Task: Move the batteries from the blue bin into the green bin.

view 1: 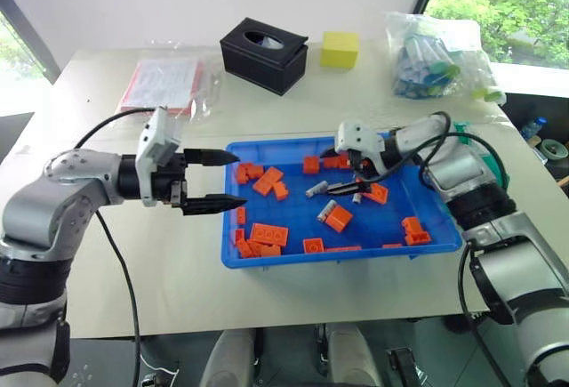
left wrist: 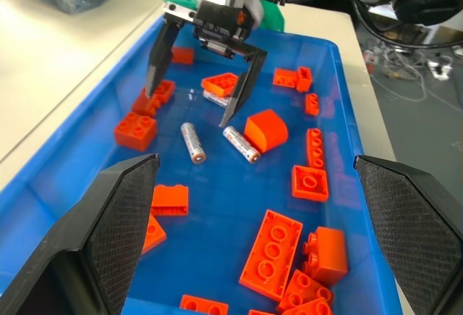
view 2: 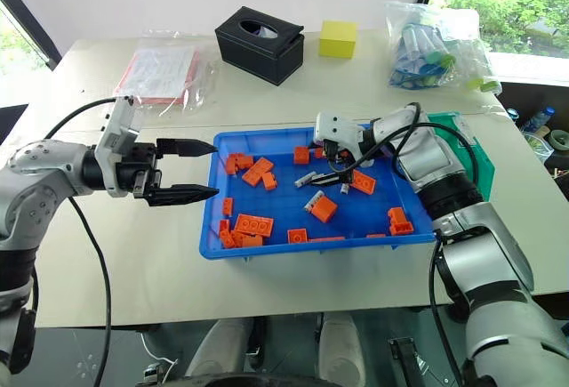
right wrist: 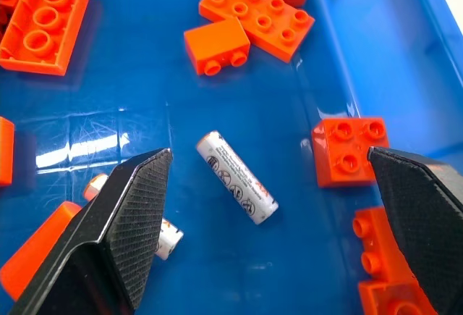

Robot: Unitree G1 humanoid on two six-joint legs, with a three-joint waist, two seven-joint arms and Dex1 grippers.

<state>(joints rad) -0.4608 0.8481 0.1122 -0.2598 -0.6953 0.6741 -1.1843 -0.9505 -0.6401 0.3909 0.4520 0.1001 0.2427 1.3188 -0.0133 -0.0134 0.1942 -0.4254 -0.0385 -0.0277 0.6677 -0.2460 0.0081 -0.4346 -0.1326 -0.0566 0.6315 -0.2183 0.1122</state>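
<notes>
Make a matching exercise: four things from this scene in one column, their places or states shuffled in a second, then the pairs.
1. right gripper
2. left gripper
3. yellow cube
4. green bin

a. on the table beside the black tissue box
b. open above batteries in the blue bin
c. open at the blue bin's left edge
d. behind the right arm

Pairs: 1-b, 2-c, 3-a, 4-d

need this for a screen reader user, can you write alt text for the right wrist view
The right gripper hangs open over a battery lying on the floor of the blue bin. Orange bricks lie scattered around it, and a second battery peeks out from behind one finger.
</notes>
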